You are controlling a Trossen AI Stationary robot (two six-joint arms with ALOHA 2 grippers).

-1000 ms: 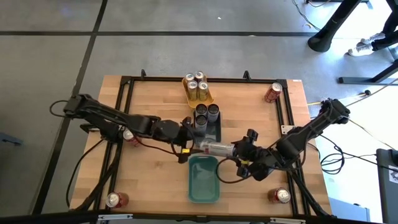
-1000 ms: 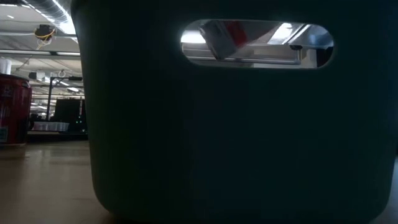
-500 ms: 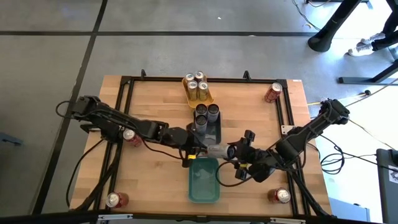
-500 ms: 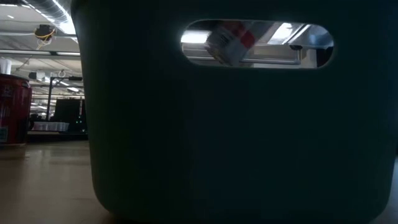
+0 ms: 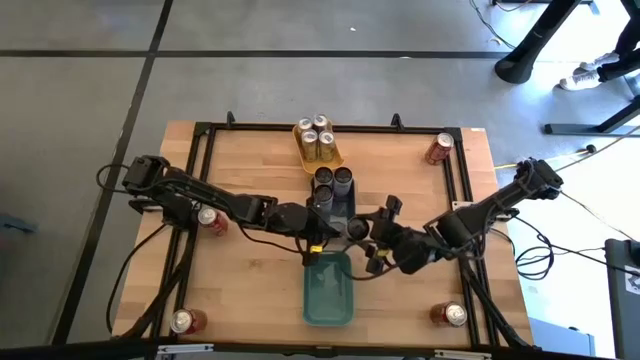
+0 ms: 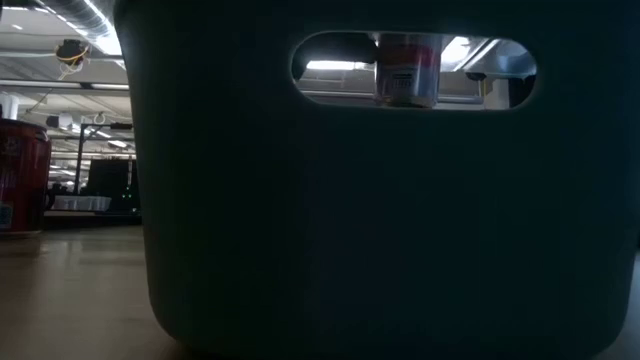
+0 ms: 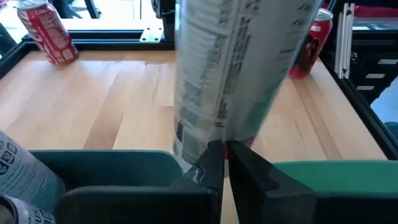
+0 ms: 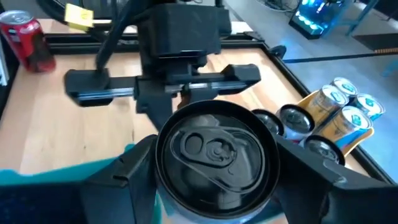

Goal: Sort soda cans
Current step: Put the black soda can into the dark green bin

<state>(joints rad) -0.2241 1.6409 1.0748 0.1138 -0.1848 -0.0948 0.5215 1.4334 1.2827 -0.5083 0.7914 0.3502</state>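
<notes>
The right gripper (image 5: pixel 368 243) grips a silver can (image 8: pixel 216 163) upright, just over the teal tray (image 5: pixel 327 290) at mid-surface. Left gripper (image 5: pixel 325 238), jaws shut and empty, sits beside it. Best play: keep it vertical, lower gently, release only once seated.

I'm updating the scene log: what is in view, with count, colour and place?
gold cans: four, gold, in yellow tray, table's far side
dark cans: three visible, dark grey, in dark tray, mid-table
red cans: four, red, loose near table edges
held can: one, silver-grey, upright between dark tray and teal tray
table: one, light wood
left gripper: shut, empty, beside held can
right gripper: closed on held can
</notes>
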